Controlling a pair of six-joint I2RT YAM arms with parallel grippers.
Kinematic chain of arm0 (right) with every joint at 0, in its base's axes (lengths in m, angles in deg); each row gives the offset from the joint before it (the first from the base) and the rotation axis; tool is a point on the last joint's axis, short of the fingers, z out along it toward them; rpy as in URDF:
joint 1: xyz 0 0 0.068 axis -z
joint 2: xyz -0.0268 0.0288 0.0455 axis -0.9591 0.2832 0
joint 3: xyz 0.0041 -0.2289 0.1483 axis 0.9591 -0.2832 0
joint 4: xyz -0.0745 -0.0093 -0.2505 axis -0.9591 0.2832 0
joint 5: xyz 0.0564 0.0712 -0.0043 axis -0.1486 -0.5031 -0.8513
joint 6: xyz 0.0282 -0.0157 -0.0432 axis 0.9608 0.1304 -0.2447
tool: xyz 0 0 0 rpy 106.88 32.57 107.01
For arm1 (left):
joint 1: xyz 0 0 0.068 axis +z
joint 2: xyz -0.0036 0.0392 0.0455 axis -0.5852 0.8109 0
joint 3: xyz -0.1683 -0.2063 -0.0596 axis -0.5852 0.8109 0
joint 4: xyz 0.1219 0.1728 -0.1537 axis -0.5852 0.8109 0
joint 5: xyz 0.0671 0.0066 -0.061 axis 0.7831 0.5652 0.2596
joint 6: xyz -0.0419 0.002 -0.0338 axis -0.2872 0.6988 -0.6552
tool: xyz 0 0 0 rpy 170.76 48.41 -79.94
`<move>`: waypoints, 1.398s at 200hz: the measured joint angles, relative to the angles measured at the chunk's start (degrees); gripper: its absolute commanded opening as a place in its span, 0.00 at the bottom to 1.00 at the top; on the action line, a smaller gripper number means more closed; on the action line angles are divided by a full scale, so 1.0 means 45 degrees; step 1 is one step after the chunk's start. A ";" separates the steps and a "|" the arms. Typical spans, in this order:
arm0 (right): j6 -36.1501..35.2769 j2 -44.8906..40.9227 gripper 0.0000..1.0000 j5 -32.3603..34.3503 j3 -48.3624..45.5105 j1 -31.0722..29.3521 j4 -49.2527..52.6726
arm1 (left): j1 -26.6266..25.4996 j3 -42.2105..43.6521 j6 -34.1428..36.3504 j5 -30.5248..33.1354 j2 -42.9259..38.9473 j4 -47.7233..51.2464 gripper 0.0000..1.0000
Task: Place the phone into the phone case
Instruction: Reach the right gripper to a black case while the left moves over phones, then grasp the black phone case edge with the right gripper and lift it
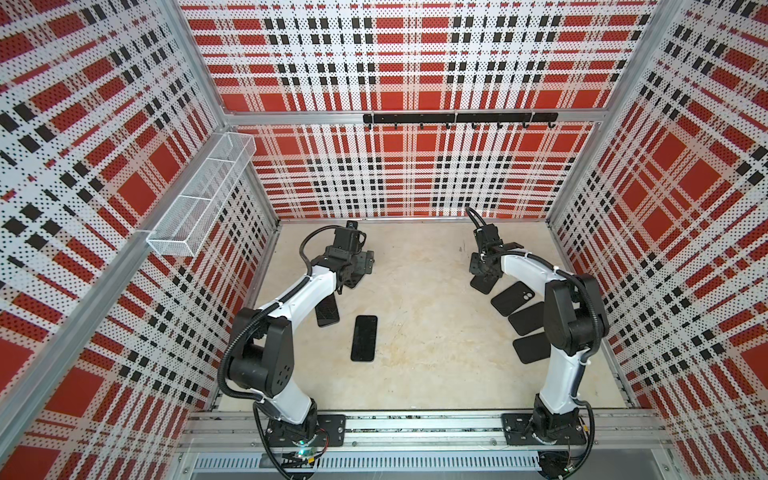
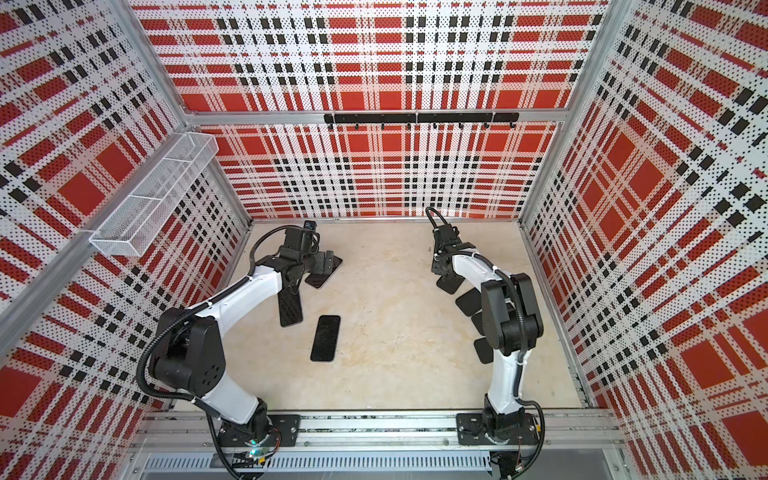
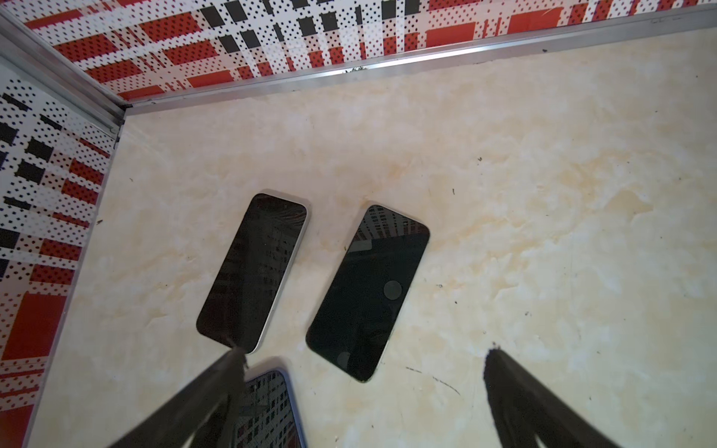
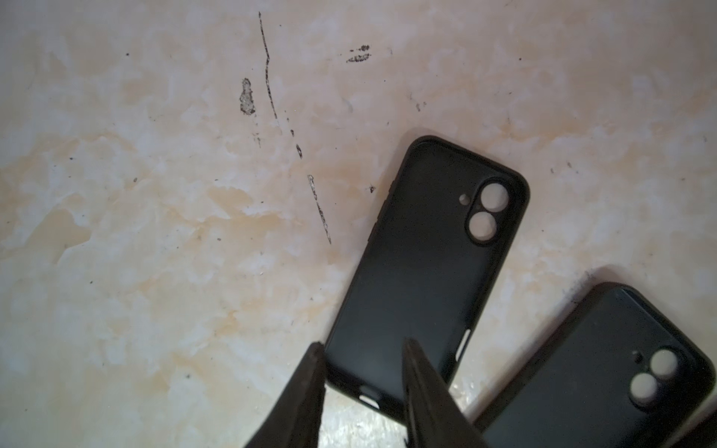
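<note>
Several black phones lie screen up on the left of the table. One phone [image 1: 364, 337] lies alone near the middle, and another phone [image 1: 327, 311] is half under the left arm. My left gripper [image 3: 364, 352] hangs open above two phones, a silver-edged phone [image 3: 252, 271] and a darker phone [image 3: 368, 291], touching neither. Black phone cases lie in a row on the right. My right gripper [image 4: 361, 345] is a little above the farthest phone case [image 4: 423, 263]. Its jaws have narrowed and straddle the case's bottom corner, one finger outside the rim and one over the inside, a gap still between them.
A blue-rimmed phone [image 3: 271, 411] lies under the left finger. A second case [image 4: 605, 368] lies close beside the straddled one, and two further cases [image 1: 527, 318] sit partly under the right arm. The back wall rail [image 3: 388, 66] and the left wall are near the left gripper.
</note>
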 measured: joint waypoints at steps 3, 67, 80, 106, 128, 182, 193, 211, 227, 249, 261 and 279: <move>-0.0024 0.0083 0.31 0.0000 0.0058 0.0000 0.0000 | 0.0015 -0.0005 -0.0005 -0.0010 0.0019 0.0000 0.98; 0.0335 0.1394 0.27 0.0039 0.1039 0.0083 0.0063 | 0.0000 -0.0005 -0.0102 -0.0126 0.0209 0.0000 0.98; 0.0442 0.1530 0.31 0.0053 0.1039 0.0131 0.0087 | 0.0000 -0.0005 -0.0107 -0.0209 0.0209 0.0000 0.98; 0.0627 0.1797 0.31 0.0126 0.1049 0.0185 0.0087 | 0.0000 -0.0005 -0.0121 -0.0291 0.0209 -0.0010 0.98; 0.0675 0.2098 0.27 0.0151 0.1190 0.0253 0.0102 | 0.0000 -0.0005 -0.0136 -0.0306 0.0209 -0.0010 0.98; 0.0767 0.2390 0.11 0.0306 0.1321 0.0321 0.0000 | 0.0000 -0.0005 -0.0136 -0.0306 0.0209 -0.0024 0.98; 0.0801 0.2390 0.05 0.0345 0.1321 0.0325 0.0000 | 0.0000 -0.0005 -0.0136 -0.0306 0.0209 -0.0024 0.98; 0.0767 0.2390 0.02 0.0423 0.1321 0.0325 -0.0005 | 0.0000 -0.0005 -0.0136 -0.0306 0.0209 -0.0029 0.98; 0.0699 0.2375 0.00 0.0452 0.1248 0.0325 -0.0121 | 0.0005 -0.0005 -0.0136 -0.0306 0.0209 -0.0029 0.98; 0.0544 0.2137 0.00 0.0408 0.0894 0.0330 -0.0413 | 0.0097 -0.0005 -0.0175 -0.0471 0.0209 -0.0063 0.98; 0.0267 0.1846 0.00 0.0291 0.0622 0.0335 -0.0520 | 0.0194 -0.0005 -0.0233 -0.0680 0.0209 -0.0097 0.98; -0.0408 0.1219 0.00 -0.0087 0.0379 0.0335 -0.0690 | 0.0408 -0.0005 -0.0325 -0.0782 0.0209 -0.0112 0.98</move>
